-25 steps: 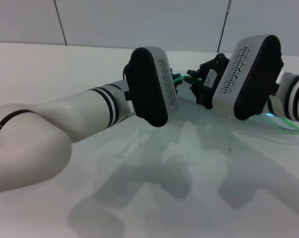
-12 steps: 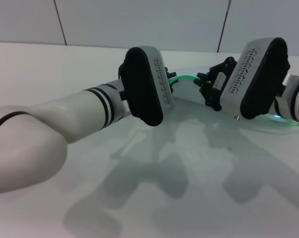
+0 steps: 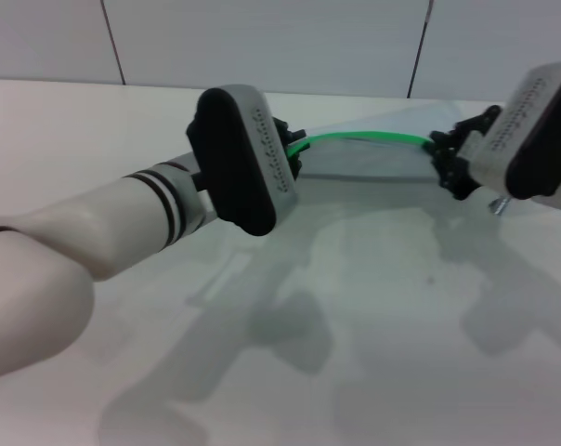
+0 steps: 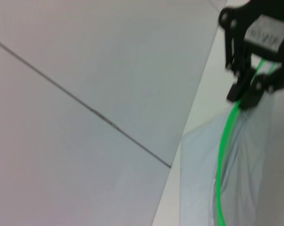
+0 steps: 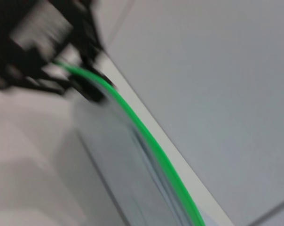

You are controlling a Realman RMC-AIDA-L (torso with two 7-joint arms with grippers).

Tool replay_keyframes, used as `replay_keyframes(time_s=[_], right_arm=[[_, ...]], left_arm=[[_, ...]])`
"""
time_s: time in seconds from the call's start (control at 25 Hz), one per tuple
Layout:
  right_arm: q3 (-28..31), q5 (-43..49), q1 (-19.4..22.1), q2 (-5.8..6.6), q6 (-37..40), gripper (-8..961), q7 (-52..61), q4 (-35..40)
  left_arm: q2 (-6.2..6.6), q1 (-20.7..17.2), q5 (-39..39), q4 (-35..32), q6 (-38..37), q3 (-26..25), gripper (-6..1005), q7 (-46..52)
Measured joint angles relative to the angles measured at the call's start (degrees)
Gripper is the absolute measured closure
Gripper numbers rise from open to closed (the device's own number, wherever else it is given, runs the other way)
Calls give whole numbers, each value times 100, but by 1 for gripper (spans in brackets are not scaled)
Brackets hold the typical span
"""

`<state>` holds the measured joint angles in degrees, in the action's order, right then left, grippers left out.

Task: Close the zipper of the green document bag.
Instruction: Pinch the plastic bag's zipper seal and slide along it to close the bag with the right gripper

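The green document bag (image 3: pixel 373 169) hangs between my grippers above the white table, translucent and pale. Its zipper (image 3: pixel 364 138) runs as a bright green strip along the far edge, stretched between my two grippers. My left gripper (image 3: pixel 293 153) is shut on the strip's left end. My right gripper (image 3: pixel 445 156) is shut on the zipper farther right; the slider is hidden in its fingers. In the left wrist view, the right gripper (image 4: pixel 246 96) pinches the zipper (image 4: pixel 223 155) above the bag (image 4: pixel 245 165). In the right wrist view, the left gripper (image 5: pixel 83 82) holds the zipper (image 5: pixel 146 136).
The white table (image 3: pixel 355 353) extends toward me, with the arms' shadows on it. Grey wall panels (image 3: pixel 262 37) rise just behind the table's far edge, close behind the bag.
The grippers have drawn apart: the right one slid far to the right along the zipper, the left one shifted left. A long stretch of green strip now shows between them.
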<state>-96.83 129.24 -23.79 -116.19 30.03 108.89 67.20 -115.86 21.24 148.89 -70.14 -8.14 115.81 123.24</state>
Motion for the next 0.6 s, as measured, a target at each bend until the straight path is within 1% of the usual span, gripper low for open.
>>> replay_keyframes(time_s=[0.08, 0.12, 0.16, 0.32, 0.6], right_arm=[[170, 3, 26, -1, 12, 834, -13, -94], [258, 11, 47, 1, 13, 832, -19, -134], [333, 30, 70, 1, 14, 830, -22, -163], [662, 261, 169, -10, 8, 823, -18, -224], [1019, 307, 227, -10, -7, 811, -22, -262]], left_arm=[[3, -110, 2, -76, 0, -50, 946, -3], [9, -227, 7, -164, 0, -119, 946, -18], [9, -227, 7, -164, 0, -119, 946, -18], [4, -419, 9, -300, -7, -257, 946, -134], [-15, -530, 9, -343, -24, -372, 946, -200]])
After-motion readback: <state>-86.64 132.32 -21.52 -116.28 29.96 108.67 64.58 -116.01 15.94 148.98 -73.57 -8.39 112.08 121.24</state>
